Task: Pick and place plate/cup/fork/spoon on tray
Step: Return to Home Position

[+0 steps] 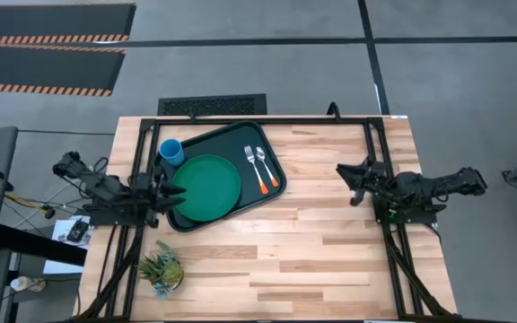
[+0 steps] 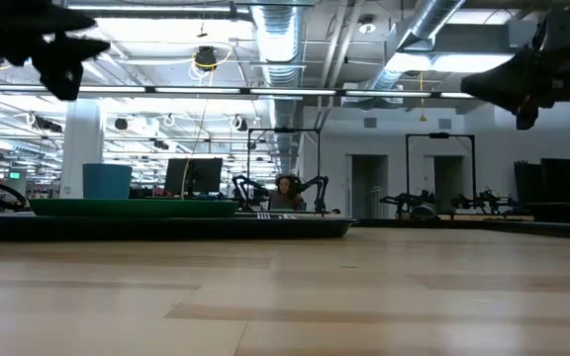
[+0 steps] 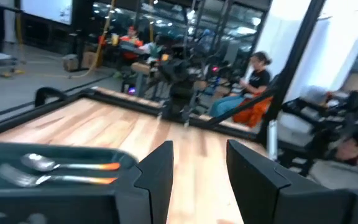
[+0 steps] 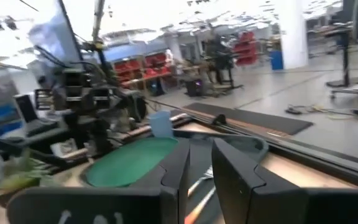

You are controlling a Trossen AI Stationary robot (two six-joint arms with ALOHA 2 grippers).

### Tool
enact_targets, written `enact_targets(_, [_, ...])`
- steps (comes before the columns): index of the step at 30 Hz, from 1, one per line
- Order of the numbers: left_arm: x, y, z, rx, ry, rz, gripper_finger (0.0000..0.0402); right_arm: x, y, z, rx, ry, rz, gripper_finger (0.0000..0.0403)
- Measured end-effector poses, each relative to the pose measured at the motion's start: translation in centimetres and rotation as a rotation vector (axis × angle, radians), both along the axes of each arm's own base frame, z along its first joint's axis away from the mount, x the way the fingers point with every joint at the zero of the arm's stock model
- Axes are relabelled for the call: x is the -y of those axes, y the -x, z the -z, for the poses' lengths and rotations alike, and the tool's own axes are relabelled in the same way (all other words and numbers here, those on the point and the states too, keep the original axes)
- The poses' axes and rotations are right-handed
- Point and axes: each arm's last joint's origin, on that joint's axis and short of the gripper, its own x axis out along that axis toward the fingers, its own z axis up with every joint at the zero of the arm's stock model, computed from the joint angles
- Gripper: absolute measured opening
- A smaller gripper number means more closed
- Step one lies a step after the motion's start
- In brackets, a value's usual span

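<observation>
The dark tray [image 1: 240,142] lies at the table's far left. On it rest the green plate [image 1: 206,187], the blue cup [image 1: 171,151] upright in the far left corner, and the fork [image 1: 251,163] and spoon [image 1: 264,165] side by side along its right part. My left gripper [image 1: 176,193] hangs open and empty over the tray's left rim, beside the plate. The left wrist view shows the spoon [image 3: 61,165] and fork [image 3: 55,180]. My right gripper [image 1: 348,179] is raised over the table's right part, narrowly open and empty, pointing toward the tray.
A small spiky green plant [image 1: 162,267] stands near the table's front left corner. Bare wood [image 1: 312,251] stretches between the tray and the right arm. Black frame rails run along the table's left, right and far edges. A person sits in the room beyond [image 3: 253,81].
</observation>
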Motion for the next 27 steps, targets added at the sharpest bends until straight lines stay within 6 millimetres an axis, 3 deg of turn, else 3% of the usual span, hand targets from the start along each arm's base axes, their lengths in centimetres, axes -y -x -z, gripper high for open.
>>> enact_targets(7, [0.3, -0.6, 2.9, -0.082, -0.044, -0.02, 0.0133, 0.1, -0.1, 0.9, -0.091, -0.004, 0.06, 0.0093])
enact_targets(10, [0.4, -0.7, 3.0, -0.074, -0.058, 0.008, 0.0133, 0.0, -0.1, 1.0, -0.075, -0.042, 0.011, 0.0093])
enact_targets(21, [0.8, -0.7, 3.0, -0.075, -0.16, 0.124, 0.0133, -1.4, -0.5, 1.2, -0.141, 0.175, -0.481, 0.0093])
enact_targets(27, [1.0, -0.7, 3.1, -0.073, -0.185, 0.2, 0.0133, -1.6, -0.5, 1.3, -0.152, 0.162, -0.542, 0.0093])
